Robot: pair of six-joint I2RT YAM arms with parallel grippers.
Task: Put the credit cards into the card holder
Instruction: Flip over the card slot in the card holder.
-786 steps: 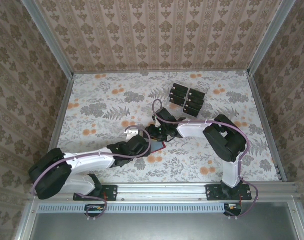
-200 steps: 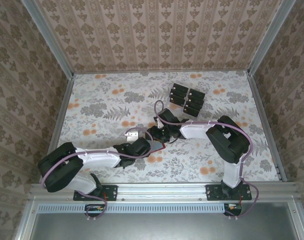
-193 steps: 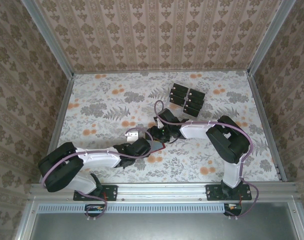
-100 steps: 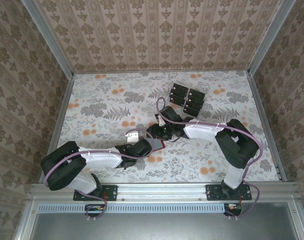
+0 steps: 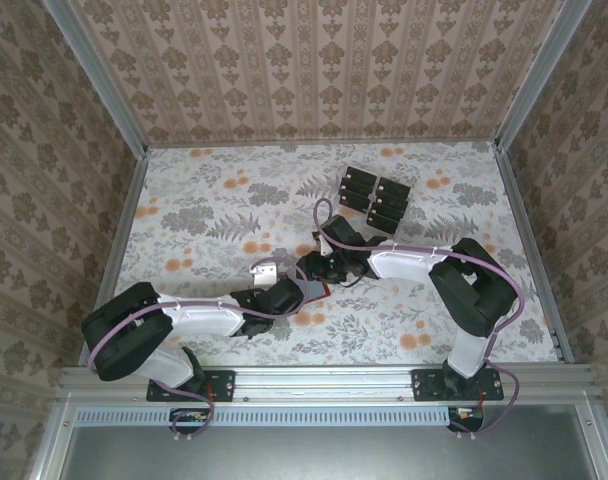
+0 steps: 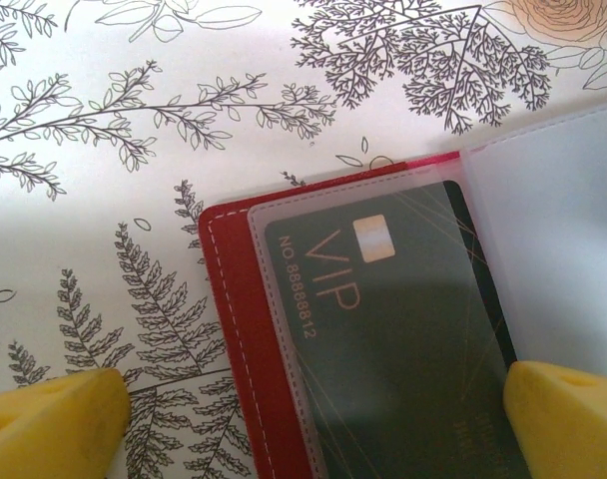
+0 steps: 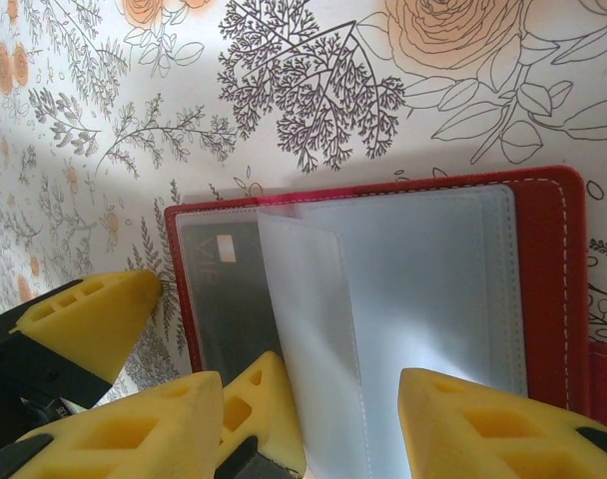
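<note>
Credit card (image 6: 383,329) sits sleeved in card holder (image 6: 229,329); left gripper (image 6: 313,389) and right gripper (image 7: 313,384) hover, jaws open; spare cards (image 5: 374,195) probably next.

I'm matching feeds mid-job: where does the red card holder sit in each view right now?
Top external: the card holder is a small red sliver just below mid-frame.
Left wrist: the card holder fills the lower right, lying open, with its red corner at upper left.
Right wrist: the card holder spans the centre, open, with its red border at right.
Shared landmark: the dark VIP card in its sleeve shows in both wrist views; from above it is too small to tell.
</note>
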